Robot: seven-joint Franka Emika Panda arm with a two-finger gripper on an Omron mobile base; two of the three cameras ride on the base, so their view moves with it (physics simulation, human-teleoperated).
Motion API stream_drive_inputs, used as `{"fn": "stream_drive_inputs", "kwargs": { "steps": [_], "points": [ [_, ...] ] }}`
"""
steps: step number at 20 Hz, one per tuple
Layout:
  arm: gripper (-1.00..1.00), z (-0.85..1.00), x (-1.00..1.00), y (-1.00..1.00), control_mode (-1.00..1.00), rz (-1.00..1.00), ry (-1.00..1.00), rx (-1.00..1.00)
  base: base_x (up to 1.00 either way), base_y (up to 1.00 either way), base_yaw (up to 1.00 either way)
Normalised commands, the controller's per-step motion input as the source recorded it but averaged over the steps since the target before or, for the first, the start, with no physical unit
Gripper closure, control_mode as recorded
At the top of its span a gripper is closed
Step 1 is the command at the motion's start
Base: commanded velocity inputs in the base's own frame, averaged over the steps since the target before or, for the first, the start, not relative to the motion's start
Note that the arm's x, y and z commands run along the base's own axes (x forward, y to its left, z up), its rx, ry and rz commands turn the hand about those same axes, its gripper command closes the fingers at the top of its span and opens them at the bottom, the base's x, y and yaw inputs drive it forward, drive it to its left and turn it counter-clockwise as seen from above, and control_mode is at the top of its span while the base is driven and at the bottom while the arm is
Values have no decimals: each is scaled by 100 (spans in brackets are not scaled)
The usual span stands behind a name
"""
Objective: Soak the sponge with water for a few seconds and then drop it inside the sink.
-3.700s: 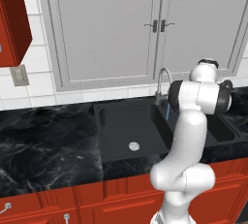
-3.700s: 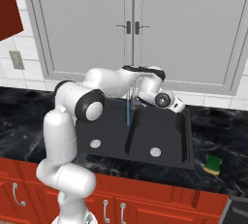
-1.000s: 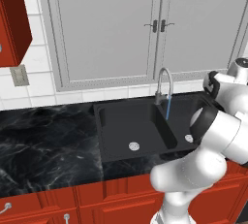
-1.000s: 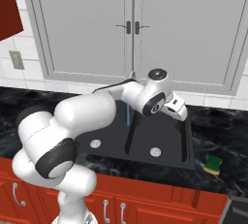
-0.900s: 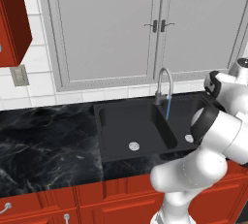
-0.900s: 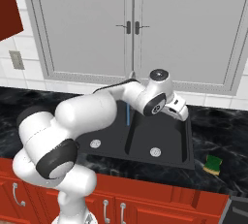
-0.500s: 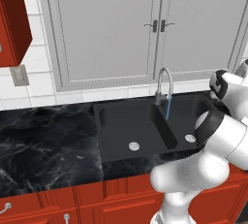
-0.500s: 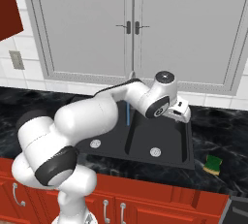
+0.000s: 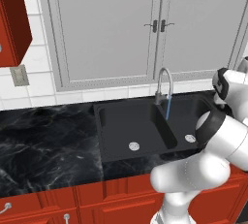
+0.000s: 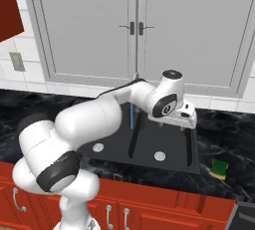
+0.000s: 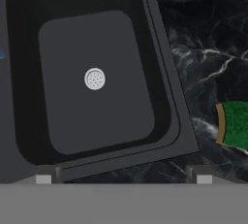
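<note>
Item one, the gripper (image 10: 185,116): we found it hanging over the right-hand basin of the sink (image 10: 195,152), jaws spread wide with nothing between them. In the hand view its two fingertips (image 11: 43,179) stood far apart at the bottom of the picture, and the front rim of the basin lay just beyond them.

Item two, the sink (image 11: 160,68): matte black, two basins. We logged a round silver drain (image 11: 94,79) ahead of the fingers, nearer the left fingertip than the right, on the basin floor. Both drains appeared in the left base view, the left one (image 9: 133,146) and the right one (image 9: 190,138).

Item three, the sponge (image 11: 233,124): we recorded it on the black marbled countertop (image 11: 203,39), outside the sink, beyond the right fingertip and off to that side, well apart from both fingers. Its green scrub face was up, with a yellow edge turned toward the basin. In the right base view the sponge (image 10: 218,168) sat on the counter just past the sink's right rim, below and to the right of the gripper.

Item four, the water (image 10: 131,116): a thin blue stream, falling from the curved silver faucet (image 9: 163,83) at the divider between the basins, away to the left of the fingers. We noted the same stream (image 9: 168,108) in the left base view.

Item five, background: grey cabinet doors (image 10: 134,30) behind the faucet.
</note>
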Motion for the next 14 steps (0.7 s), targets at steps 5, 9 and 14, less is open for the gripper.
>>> {"fn": "stream_drive_inputs", "kwargs": {
  "steps": [5,9,14],
  "points": [
    [-100,-32,-13,-8,-100,7,3,0,0,0,0],
    [-100,-34,-10,-12,-100,3,0,2,0,0,0],
    [-100,-21,-14,-6,-100,1,0,1,0,0,0]
  ]
}}
